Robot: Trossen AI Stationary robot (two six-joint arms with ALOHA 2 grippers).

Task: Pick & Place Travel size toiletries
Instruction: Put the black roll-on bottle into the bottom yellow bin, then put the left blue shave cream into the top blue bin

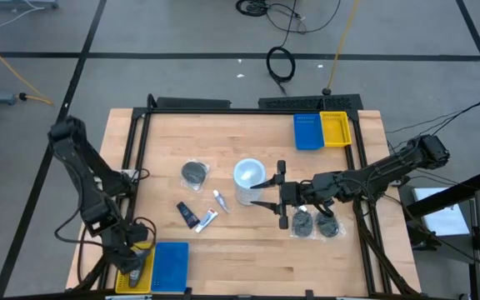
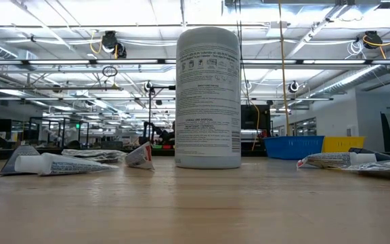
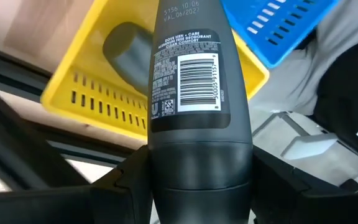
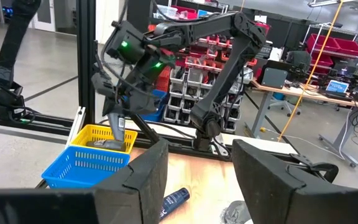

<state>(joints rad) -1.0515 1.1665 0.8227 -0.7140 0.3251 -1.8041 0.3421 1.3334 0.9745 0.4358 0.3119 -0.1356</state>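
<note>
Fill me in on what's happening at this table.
The left gripper holds a dark bottle over the yellow tray at the table's near left corner, where another dark item already lies. The right gripper is open, hovering by the white cylinder mid-table. Tubes, a small dark bottle and dark discs are still on the wood.

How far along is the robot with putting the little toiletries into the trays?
Done: one dark item already lies in the yellow tray at the table's near left corner. In hand: the left gripper holds a dark bottle over that tray. Left: the tubes, another small bottle and the dark discs lie loose on the table. The right gripper hovers, jaws open, beside the white cylinder.
</note>
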